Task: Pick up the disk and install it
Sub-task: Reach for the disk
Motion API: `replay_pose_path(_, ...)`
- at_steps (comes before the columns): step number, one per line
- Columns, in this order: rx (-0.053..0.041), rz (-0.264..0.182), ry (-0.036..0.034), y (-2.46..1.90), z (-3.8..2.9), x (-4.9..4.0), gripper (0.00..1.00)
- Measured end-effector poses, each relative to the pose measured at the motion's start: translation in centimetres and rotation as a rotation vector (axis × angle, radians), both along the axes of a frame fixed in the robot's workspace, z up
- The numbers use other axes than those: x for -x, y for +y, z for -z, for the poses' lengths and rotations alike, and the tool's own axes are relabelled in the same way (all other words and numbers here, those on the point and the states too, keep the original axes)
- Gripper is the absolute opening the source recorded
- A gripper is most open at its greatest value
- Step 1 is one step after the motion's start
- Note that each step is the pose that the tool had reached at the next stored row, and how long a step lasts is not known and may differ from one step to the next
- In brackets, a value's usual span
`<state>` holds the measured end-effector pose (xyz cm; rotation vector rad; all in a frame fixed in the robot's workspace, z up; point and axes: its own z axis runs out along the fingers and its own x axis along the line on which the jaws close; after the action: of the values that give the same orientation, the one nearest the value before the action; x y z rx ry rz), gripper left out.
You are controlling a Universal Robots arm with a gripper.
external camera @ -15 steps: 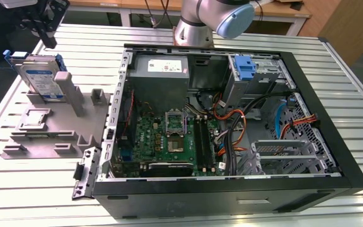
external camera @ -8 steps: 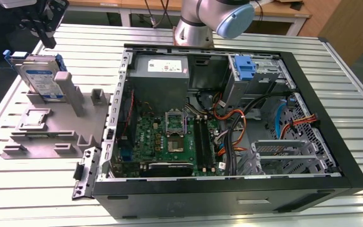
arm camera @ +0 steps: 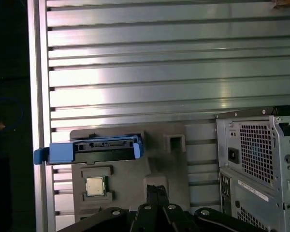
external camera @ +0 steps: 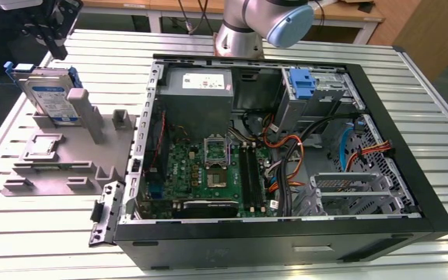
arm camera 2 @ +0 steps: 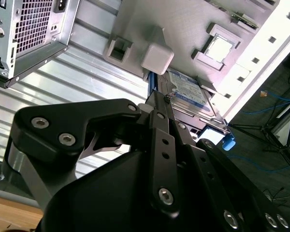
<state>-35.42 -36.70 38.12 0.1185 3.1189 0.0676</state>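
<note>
My gripper (external camera: 60,54) hangs with its two black fingers (arm camera: 152,193) pressed together and nothing held between them; in both wrist views they meet in one narrow tip (arm camera 2: 157,98). I am above the disk (external camera: 51,95), close to its top edge but apart from it.

The disk stands upright on edge in a slot of a grey fixture (external camera: 56,170), with its white-and-blue label facing out in the exterior view and its blue frame running round the edges. In the first wrist view I see it edge-on as a blue bar (arm camera: 102,147) across the fixture (arm camera: 171,166); in the second wrist view its label (arm camera 2: 191,94) shows just past my fingertips. A processor chip (arm camera: 95,186) lies flat in a seat of the fixture, near the disk.

The fixture rests on a slatted metal table (external camera: 37,239). Just beside it, toward the exterior view's right, lies an open computer case (external camera: 286,228), showing a green motherboard (external camera: 208,169), a grey power supply (external camera: 196,87), a blue latch piece (external camera: 302,84) and a metal drive cage (external camera: 349,189).
</note>
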Motion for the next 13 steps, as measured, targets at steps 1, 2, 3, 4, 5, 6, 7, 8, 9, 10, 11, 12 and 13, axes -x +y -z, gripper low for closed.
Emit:
replay_pose_path(1,0.0,0.0,-0.0001,0.0,0.0,0.03,0.1)
replay_pose_path(2,-0.0001,0.0,-0.0001,0.0,0.0,0.04,0.1)
replay_pose_path(3,0.0,0.0,0.0,0.0,0.0,0.09,0.1)
replay_pose_path(4,-0.0001,0.0,0.0,0.0,0.01,0.13,0.1)
replay_pose_path(5,0.0,0.0,0.0,0.0,0.01,0.13,0.1)
replay_pose_path(6,-0.0001,0.0,-0.0001,0.0,0.01,0.14,0.1)
replay_pose_path(7,-0.0001,0.0,-0.0001,0.0,0.01,0.16,0.1)
replay_pose_path(8,0.0,0.0,0.0,0.0,0.01,0.18,0.1)
replay_pose_path(9,0.0,0.0,0.0,0.0,0.01,0.22,0.1)
replay_pose_path(10,0.0,0.0,0.0,0.0,0.01,0.26,0.1)
replay_pose_path(11,-0.0001,0.0,-0.0001,0.0,0.02,0.3,0.1)
replay_pose_path(12,-0.0001,0.0,-0.0001,0.0,0.02,0.33,0.1)
replay_pose_path(13,0.0,0.0,0.0,0.0,0.03,0.37,0.1)
